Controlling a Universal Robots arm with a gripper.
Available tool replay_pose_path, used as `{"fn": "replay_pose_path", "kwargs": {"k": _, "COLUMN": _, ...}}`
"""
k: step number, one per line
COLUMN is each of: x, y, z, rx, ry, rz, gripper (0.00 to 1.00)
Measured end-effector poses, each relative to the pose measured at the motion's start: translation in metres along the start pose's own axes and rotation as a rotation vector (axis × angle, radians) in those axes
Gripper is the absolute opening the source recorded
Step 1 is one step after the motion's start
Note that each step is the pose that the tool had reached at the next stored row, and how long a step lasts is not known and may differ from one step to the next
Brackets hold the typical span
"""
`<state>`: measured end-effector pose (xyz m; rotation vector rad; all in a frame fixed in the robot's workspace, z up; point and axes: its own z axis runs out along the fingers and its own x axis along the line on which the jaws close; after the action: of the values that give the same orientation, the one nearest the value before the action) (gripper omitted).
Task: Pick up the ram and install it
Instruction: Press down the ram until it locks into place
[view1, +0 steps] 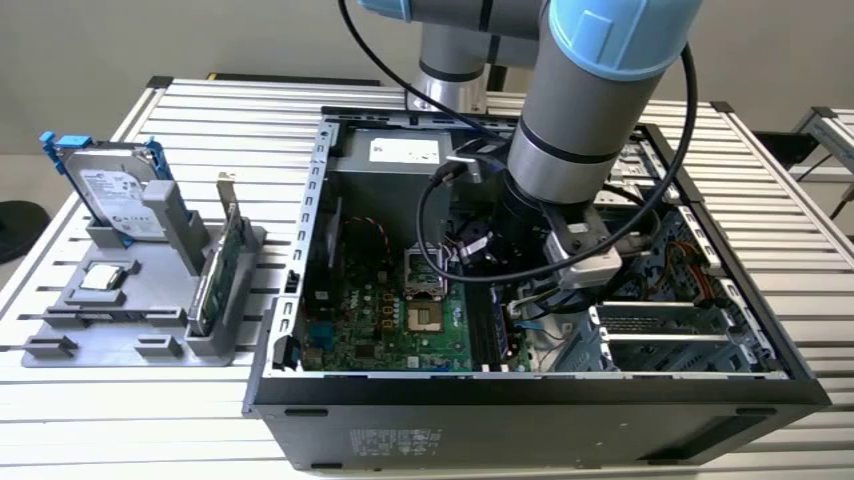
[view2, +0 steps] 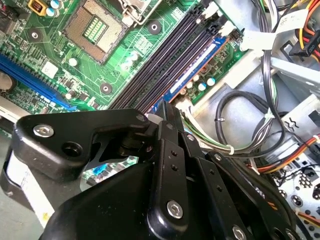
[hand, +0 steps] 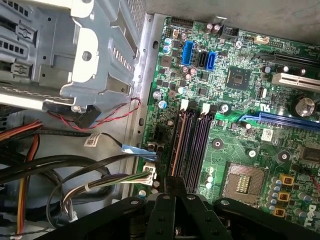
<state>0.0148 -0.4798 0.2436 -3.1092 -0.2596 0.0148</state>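
Install step judged underway: black gripper (view2: 167, 112), jaws closed at one end of blue ram (view2: 172, 117) standing in a slot, is poised over long black memory slots (hand: 190, 145); precise slot alignment is needed.

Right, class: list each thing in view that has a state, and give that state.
Computer case: open, side panel off.
CPU socket: empty, contacts exposed.
Memory slots: blue ram in outermost, others empty.
Hard drive: upright in grey holder.
Expansion card: on edge in grey holder.
Gripper: inside case, over memory slots.
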Motion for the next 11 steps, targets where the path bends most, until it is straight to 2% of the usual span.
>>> {"fn": "replay_pose_path", "kwargs": {"k": 11, "x": 0.0000, "y": 0.0000, "z": 0.0000, "rx": 0.0016, "ry": -0.0006, "rz": -0.040, "gripper": 0.00}}
